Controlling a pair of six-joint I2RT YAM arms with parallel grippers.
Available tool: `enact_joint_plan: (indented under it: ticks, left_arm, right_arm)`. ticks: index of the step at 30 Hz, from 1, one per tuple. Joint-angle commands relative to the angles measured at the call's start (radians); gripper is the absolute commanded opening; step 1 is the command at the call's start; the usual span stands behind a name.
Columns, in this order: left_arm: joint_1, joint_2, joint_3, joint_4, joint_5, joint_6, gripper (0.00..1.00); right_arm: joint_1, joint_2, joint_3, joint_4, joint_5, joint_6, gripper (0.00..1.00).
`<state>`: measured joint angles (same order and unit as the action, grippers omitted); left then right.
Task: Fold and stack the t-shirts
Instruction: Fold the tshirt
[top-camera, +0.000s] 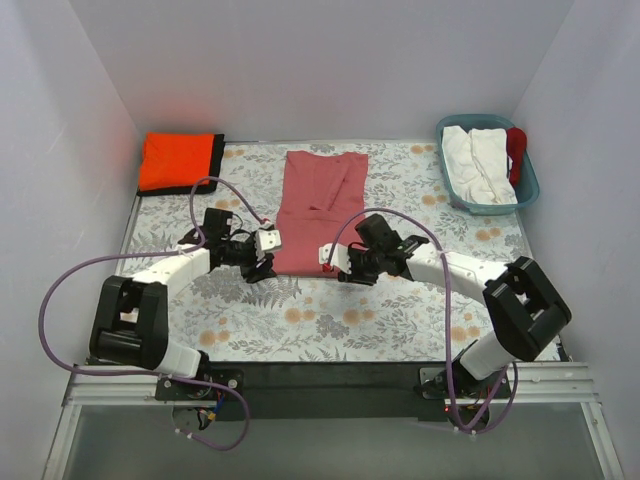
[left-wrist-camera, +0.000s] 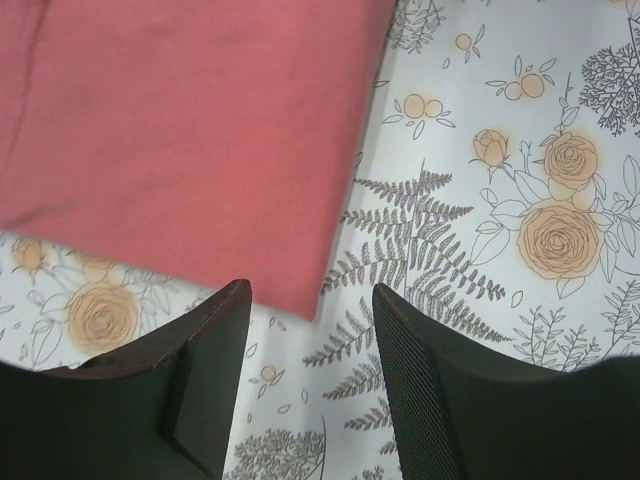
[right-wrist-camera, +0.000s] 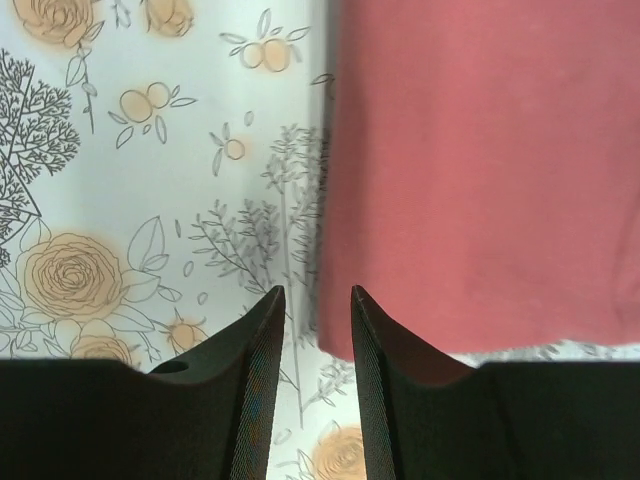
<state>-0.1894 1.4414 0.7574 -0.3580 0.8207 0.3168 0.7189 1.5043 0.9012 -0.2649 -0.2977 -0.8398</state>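
The dusty rose-red t-shirt (top-camera: 320, 205) lies flat in a long folded strip at the table's middle. My left gripper (top-camera: 262, 256) is open at its near left corner; in the left wrist view (left-wrist-camera: 310, 305) that corner of the shirt (left-wrist-camera: 180, 130) lies just ahead of the gap. My right gripper (top-camera: 336, 262) is open, with a narrower gap, at the near right corner; in the right wrist view (right-wrist-camera: 317, 305) the shirt's edge (right-wrist-camera: 480, 170) sits by the right finger. The orange shirt (top-camera: 177, 160), folded square, lies on the black one (top-camera: 218, 160) at back left.
A teal basket (top-camera: 529, 185) with white cloths and a red item stands at the back right. The floral tablecloth (top-camera: 300, 320) covers the table. White walls close in the back and both sides.
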Motion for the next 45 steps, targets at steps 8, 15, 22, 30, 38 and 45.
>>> enact_joint_plan:
  ticks: [8,15,22,30,38,45]
  left_arm:
    - [-0.062,0.042,-0.056,0.157,-0.040,0.062,0.51]
    - [-0.068,0.100,-0.046,0.169,-0.068,0.114,0.51]
    - [-0.070,0.149,-0.044,0.165,-0.088,0.149,0.50]
    - [-0.070,0.131,-0.024,0.120,-0.103,0.173,0.03]
    - [-0.058,0.099,0.311,-0.139,-0.042,0.102,0.00]
    - [-0.059,0.031,0.355,-0.200,-0.049,0.077,0.00]
  right_arm:
    - [0.011,0.074,-0.048,0.128,0.062,-0.042,0.41]
    - [0.004,0.086,-0.059,0.139,0.077,-0.056,0.42]
    - [-0.012,0.108,-0.088,0.139,0.081,-0.073,0.43]
    - [-0.025,0.117,-0.081,0.135,0.118,-0.053,0.01]
    - [-0.098,0.007,0.163,-0.087,0.060,-0.090,0.01]
    - [-0.104,-0.050,0.242,-0.218,0.049,-0.085,0.01]
